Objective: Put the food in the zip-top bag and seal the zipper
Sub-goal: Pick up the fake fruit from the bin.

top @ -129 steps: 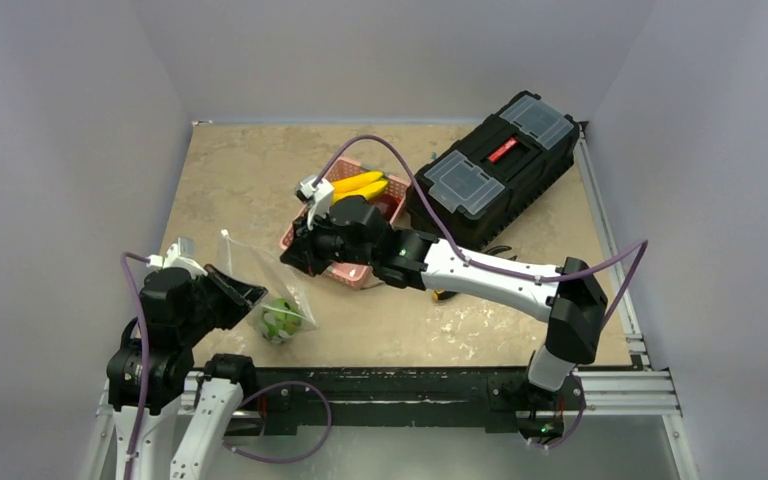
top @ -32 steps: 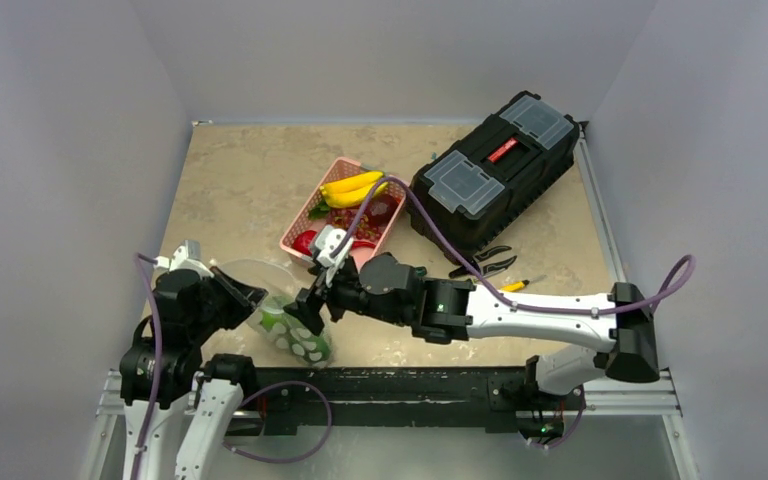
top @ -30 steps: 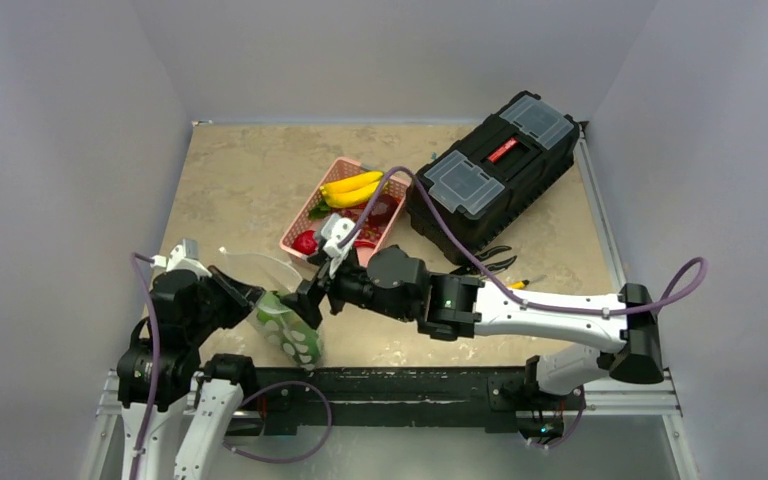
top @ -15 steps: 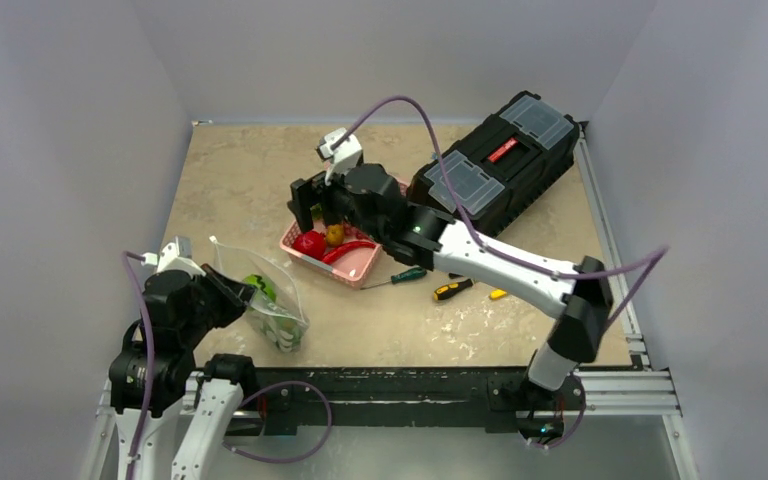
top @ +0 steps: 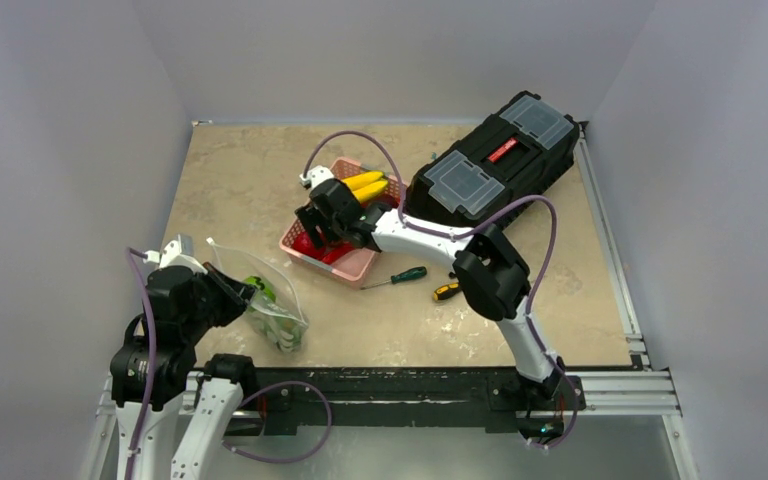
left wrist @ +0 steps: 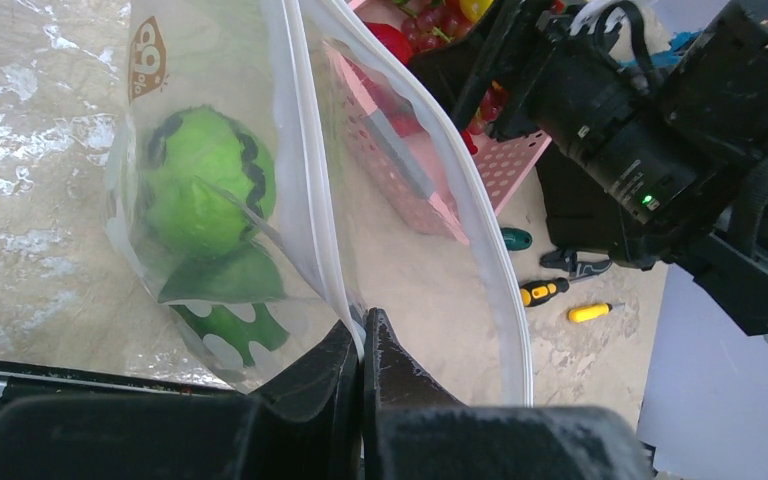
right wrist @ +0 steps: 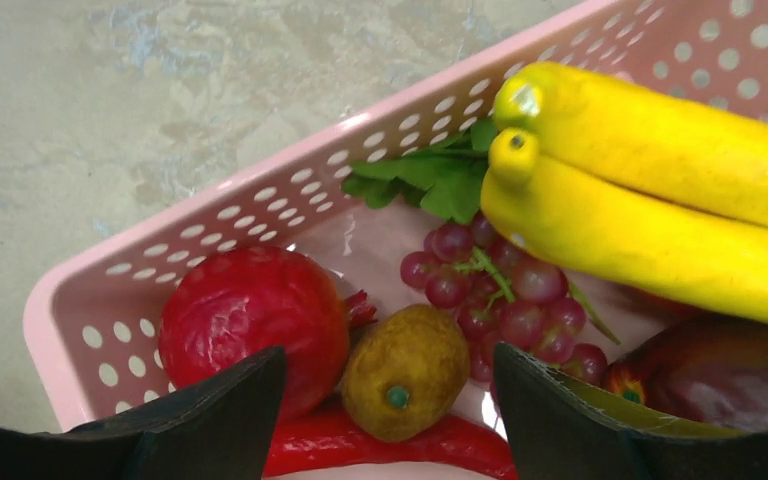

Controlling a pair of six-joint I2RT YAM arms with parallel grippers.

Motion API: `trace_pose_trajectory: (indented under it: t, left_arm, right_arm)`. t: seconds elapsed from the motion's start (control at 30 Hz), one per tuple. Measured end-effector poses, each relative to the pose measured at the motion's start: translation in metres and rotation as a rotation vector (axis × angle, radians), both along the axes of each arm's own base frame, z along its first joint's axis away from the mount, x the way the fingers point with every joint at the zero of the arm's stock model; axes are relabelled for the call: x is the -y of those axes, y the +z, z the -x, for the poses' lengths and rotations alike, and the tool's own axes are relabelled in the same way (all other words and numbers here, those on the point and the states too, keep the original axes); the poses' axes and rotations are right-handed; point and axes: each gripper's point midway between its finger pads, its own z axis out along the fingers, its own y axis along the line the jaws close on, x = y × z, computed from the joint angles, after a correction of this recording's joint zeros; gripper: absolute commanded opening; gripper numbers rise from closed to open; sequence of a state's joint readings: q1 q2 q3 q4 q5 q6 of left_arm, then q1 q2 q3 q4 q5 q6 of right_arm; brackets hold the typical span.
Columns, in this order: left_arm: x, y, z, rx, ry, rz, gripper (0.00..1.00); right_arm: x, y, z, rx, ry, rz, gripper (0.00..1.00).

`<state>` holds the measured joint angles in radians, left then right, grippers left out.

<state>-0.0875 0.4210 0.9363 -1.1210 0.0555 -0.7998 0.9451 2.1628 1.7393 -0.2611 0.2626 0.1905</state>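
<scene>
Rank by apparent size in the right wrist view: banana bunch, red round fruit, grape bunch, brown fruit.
Largest: banana bunch.
Next: red round fruit and grape bunch, about alike, so unranked.
Smallest: brown fruit.

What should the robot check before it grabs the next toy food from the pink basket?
1. Is the left gripper shut on the zip-top bag edge: ok.
2. Is the zipper unsealed, mouth gaping: ok.
3. Is the right gripper open over the pink basket: ok.
4. Is the brown round piece framed between its fingers: ok.
5. Are they low enough to grip it: cannot tell.
6. Is there room beside the green fruit inside: ok.
</scene>
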Motion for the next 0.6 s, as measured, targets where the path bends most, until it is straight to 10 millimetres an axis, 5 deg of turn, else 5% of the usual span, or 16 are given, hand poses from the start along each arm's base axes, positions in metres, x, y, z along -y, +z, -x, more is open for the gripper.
trace_pose_trajectory:
  t: [0.23, 0.6]
  left_arm:
    - [0.0, 0.0, 0.001, -0.002, -0.001, 0.001, 0.0]
    - [0.003, -0.001, 0.001, -0.006, -0.012, 0.009, 0.0]
  right_arm:
    - [0.001, 0.007, -0.015, 0.005, -0.016, -0.03, 0.66]
    - [0.01, -0.026, -0.007, -0.052, -0.011, 0.014, 0.57]
